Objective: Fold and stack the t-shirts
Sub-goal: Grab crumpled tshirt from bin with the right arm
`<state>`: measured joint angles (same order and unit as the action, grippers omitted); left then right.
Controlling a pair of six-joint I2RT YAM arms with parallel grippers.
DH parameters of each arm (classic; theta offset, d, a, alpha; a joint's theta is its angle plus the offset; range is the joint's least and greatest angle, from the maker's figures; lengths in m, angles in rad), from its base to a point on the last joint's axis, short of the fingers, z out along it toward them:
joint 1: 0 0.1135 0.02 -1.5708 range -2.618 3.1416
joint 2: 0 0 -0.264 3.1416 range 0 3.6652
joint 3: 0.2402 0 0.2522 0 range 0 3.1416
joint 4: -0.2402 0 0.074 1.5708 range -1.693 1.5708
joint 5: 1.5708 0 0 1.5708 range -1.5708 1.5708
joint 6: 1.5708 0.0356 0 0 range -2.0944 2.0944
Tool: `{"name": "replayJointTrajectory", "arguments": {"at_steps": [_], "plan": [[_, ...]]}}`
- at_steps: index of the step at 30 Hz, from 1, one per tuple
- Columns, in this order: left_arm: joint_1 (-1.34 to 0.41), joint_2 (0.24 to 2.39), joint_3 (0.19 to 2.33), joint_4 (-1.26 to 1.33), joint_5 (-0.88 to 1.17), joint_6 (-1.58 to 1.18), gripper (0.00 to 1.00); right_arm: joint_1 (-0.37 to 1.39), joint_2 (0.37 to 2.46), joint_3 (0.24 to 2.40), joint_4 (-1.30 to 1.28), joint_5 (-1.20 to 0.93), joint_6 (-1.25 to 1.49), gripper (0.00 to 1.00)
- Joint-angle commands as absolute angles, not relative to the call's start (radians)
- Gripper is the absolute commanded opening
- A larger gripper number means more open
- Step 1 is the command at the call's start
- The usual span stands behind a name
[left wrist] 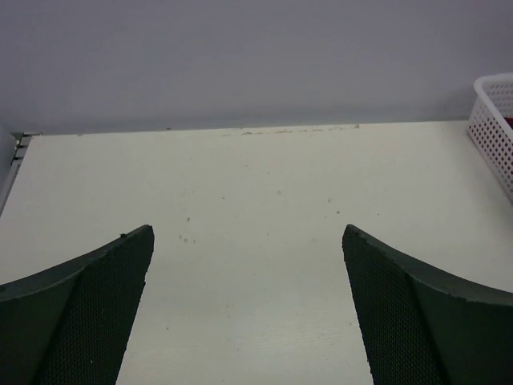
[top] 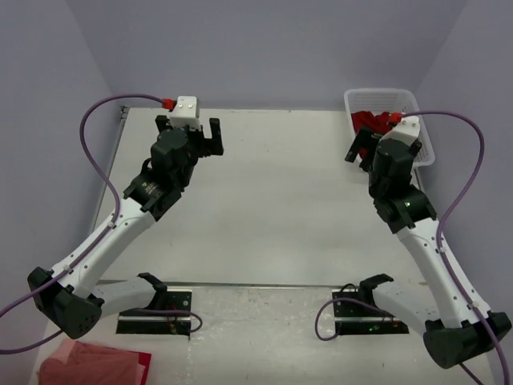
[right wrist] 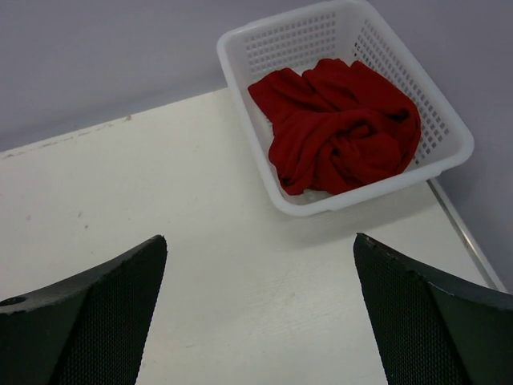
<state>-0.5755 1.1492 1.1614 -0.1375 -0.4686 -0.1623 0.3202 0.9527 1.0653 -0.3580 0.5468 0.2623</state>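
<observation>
Left claw [left wrist: 247, 241] released, jaws wide, nothing in it, hanging over the table [left wrist: 264, 176]. Right claw [right wrist: 259, 241] also released and holding nothing, aimed at the white mesh basket [right wrist: 296, 40] at the table's far right corner. A deep red t-shirt lies crumpled inside the basket.

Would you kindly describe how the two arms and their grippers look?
The left arm and right arm have white lower links, black joints and black bases, each trailing a purple cable. The left gripper and right gripper have dark, curved, mesh-textured fingers.
</observation>
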Motion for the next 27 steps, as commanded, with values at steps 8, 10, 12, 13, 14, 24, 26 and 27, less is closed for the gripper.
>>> {"name": "replayJointTrajectory", "arguments": {"at_steps": [8, 10, 12, 13, 14, 24, 26, 27], "plan": [[-0.554, 1.135, 1.169, -0.137, -0.426, -0.167, 1.0, 0.192, 1.263, 1.262, -0.408, 0.594, 0.27, 0.99], [-0.552, 1.137, 1.167, -0.14, -0.405, -0.17, 1.0, 0.114, 1.354, 1.354, -0.468, 0.549, 0.275, 0.99], [-0.552, 1.138, 1.166, -0.141, -0.376, -0.181, 1.0, 0.078, 1.471, 1.393, -0.468, 0.558, 0.256, 0.99], [-0.551, 1.138, 1.161, -0.14, -0.368, -0.183, 1.0, 0.049, 1.506, 1.431, -0.469, 0.54, 0.243, 0.99], [-0.551, 1.14, 1.157, -0.138, -0.364, -0.187, 1.0, 0.038, 1.538, 1.448, -0.469, 0.529, 0.239, 0.99], [-0.549, 1.169, 1.14, -0.133, -0.292, -0.213, 1.0, -0.074, 1.839, 1.597, -0.485, 0.351, 0.256, 0.93], [-0.548, 1.175, 1.141, -0.129, -0.293, -0.21, 1.0, -0.078, 1.871, 1.611, -0.486, 0.351, 0.253, 0.92], [-0.548, 1.177, 1.146, -0.129, -0.295, -0.209, 1.0, -0.083, 1.885, 1.62, -0.486, 0.351, 0.249, 0.92]]}}
